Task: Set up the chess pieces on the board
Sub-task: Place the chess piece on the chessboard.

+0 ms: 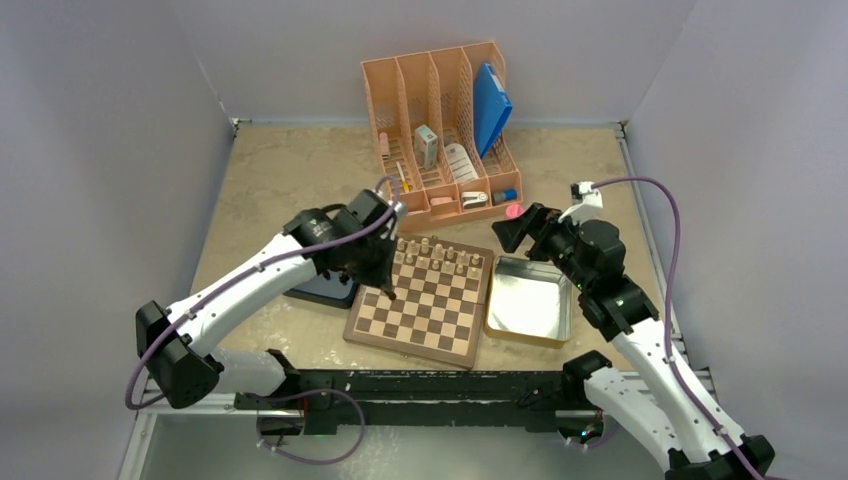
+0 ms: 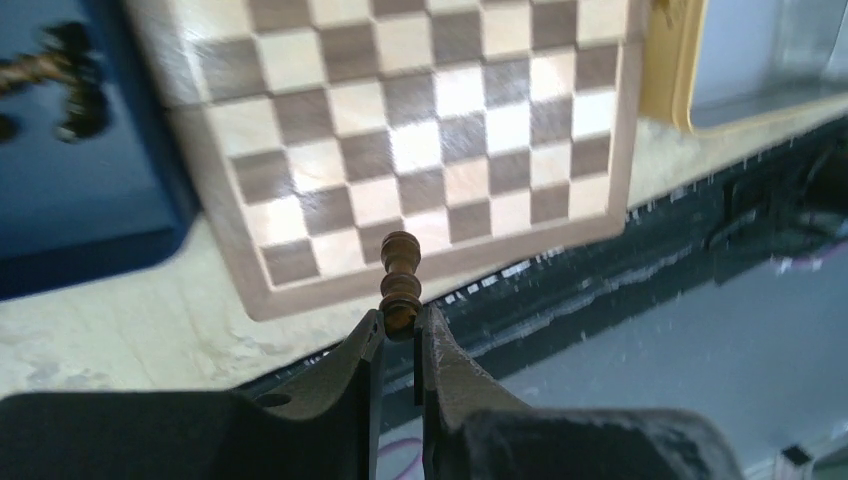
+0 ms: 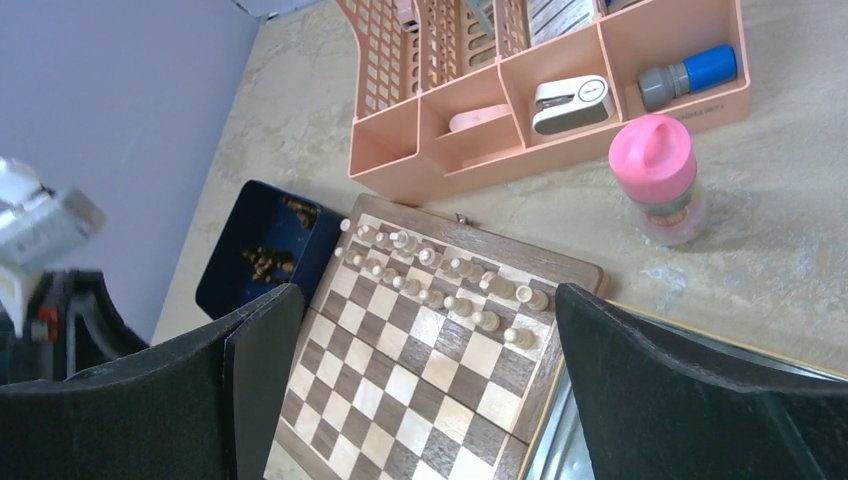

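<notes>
From above, we see the left gripper (image 1: pixel 384 288) over the board's (image 1: pixel 425 315) left edge, and the right gripper (image 1: pixel 510 232) spread wide near the tin (image 1: pixel 528 298). The left wrist view shows the gripper clamped on a dark chess piece (image 2: pixel 400 275) against the board's rim. The right wrist view shows pale pieces (image 3: pixel 440 280) on two far rows and dark pieces (image 3: pixel 262 262) in the blue tray (image 3: pixel 225 275).
</notes>
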